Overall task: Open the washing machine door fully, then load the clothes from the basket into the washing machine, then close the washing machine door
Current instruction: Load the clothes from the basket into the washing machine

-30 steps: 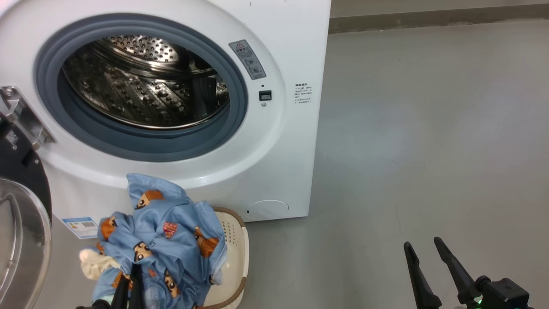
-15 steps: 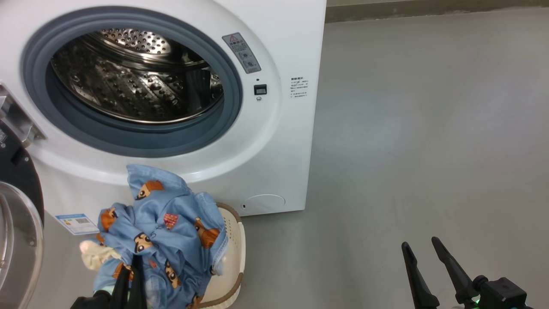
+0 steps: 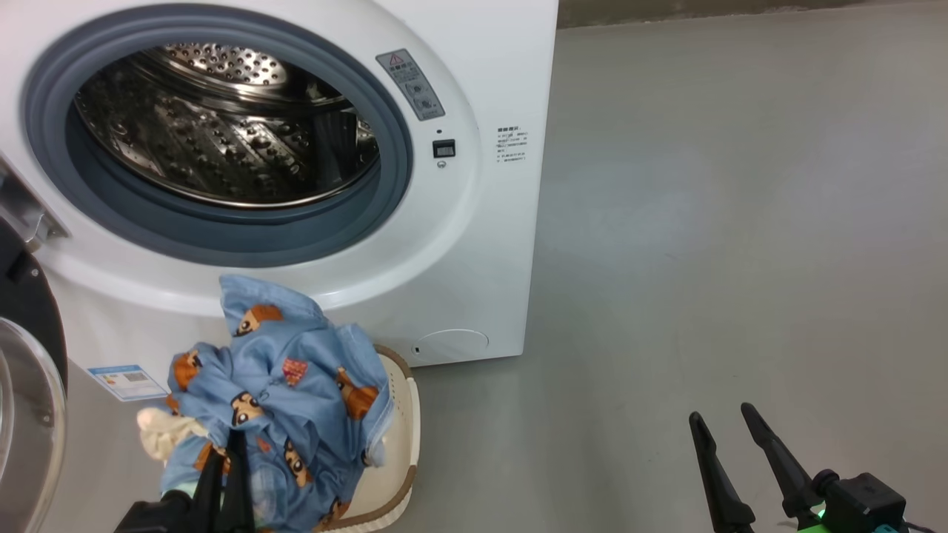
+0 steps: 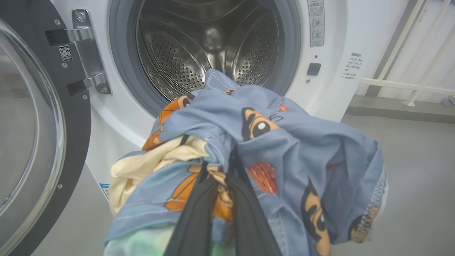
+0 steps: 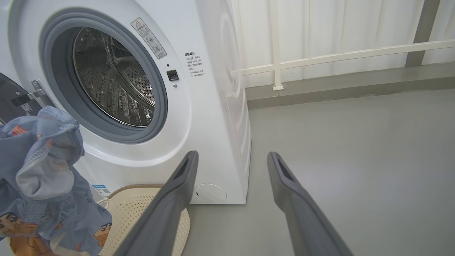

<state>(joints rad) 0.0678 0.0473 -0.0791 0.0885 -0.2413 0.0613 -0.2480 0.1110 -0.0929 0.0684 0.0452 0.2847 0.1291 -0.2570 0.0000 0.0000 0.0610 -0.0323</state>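
The washing machine [image 3: 481, 244] stands with its steel drum [image 3: 222, 133] exposed. Its door [image 3: 22, 385] hangs swung open at the far left. My left gripper [image 3: 226, 463] is shut on the clothes [image 3: 289, 400], a bunched light blue cartoon-print fabric with a cream piece [image 3: 159, 437], held up above the basket [image 3: 400, 444]. In the left wrist view the clothes [image 4: 284, 149] drape over my left gripper [image 4: 227, 167], in front of and just below the drum opening [image 4: 213, 42]. My right gripper [image 3: 722, 422] is open and holds nothing, low at the right over bare floor.
Grey floor [image 3: 740, 222] stretches to the right of the machine. A white railing [image 5: 337, 57] runs along the wall behind. The open door [image 4: 42, 117] and its metal hinge [image 4: 85, 53] stand close on the left of the opening.
The head camera has shifted, so the machine sits higher and further left in the picture. The left gripper keeps its hold on the clothes, at about the same height above the basket. The right gripper stays open.
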